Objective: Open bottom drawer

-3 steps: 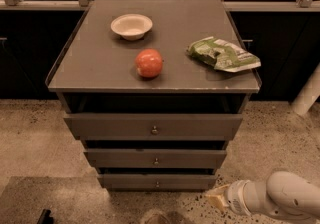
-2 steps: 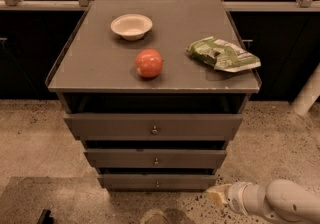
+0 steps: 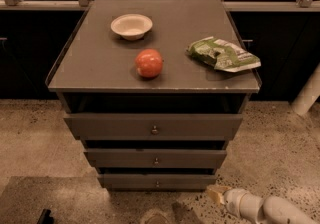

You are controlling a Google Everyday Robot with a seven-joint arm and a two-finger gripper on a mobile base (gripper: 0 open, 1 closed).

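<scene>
The bottom drawer is the lowest and narrowest of three dark grey drawer fronts, with a tiny round knob at its centre. It sits flush under the middle drawer and the wide top drawer. My white arm comes in from the bottom right. My gripper shows dimly at the bottom edge, below and in front of the bottom drawer and apart from its knob.
On the cabinet top lie a white bowl, a red apple and a green chip bag. Speckled floor surrounds the cabinet. A white post stands at the right.
My arm has sunk lower toward the bottom right edge of the view. The drawers and the things on top have not moved.
</scene>
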